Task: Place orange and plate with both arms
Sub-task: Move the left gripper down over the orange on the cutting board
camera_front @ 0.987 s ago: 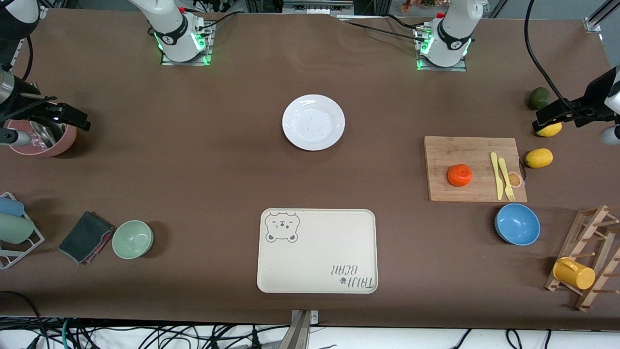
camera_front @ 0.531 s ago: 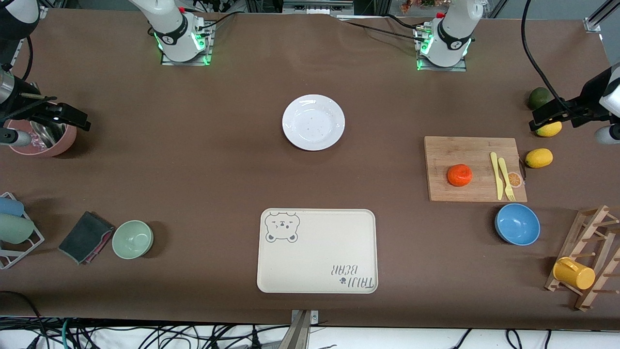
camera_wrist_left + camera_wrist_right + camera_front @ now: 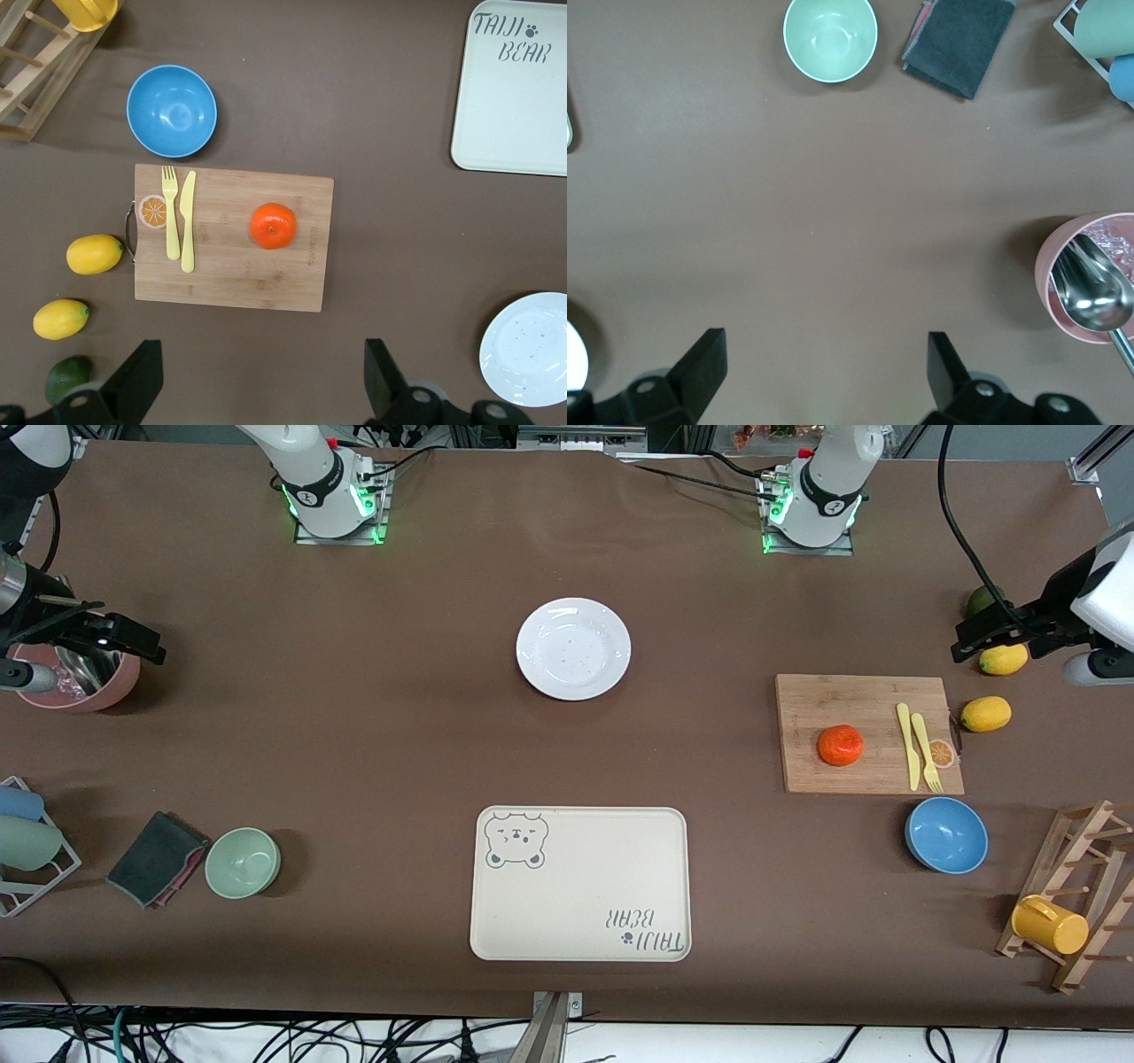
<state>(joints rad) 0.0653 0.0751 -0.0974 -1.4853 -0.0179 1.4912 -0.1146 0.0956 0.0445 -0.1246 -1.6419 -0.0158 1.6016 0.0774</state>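
Your small round bright orange (image 3: 841, 745) sits on the flat wooden cutting board (image 3: 824, 700) toward the left arm's end of the desk (image 3: 354, 735). It lies beside the yellow plastic knife and fork (image 3: 917, 746), a little apart from them. Your left gripper (image 3: 966, 646) hangs up high over the yellow lemon (image 3: 1004, 659) and the dark green fruit (image 3: 978, 599) at that end. Its two black fingers (image 3: 133, 385) are spread wide and hold nothing. The orange is closer to the front camera than the fruit under that gripper, and more toward the middle of the desk. So this arm looks like the one to fetch it. The orange is round with a dimpled skin, so it may roll if you nudge it.

The round white shallow plate (image 3: 573, 647) lies flat in the middle of the desk, about as close to one arm's base as the other. It looks hard and smooth, with a thin rim.

Your right gripper (image 3: 142, 646) hangs over the pink pot with a metal spoon (image 3: 84, 677), well apart from the plate. Its fingers (image 3: 700, 367) are spread wide and empty too.
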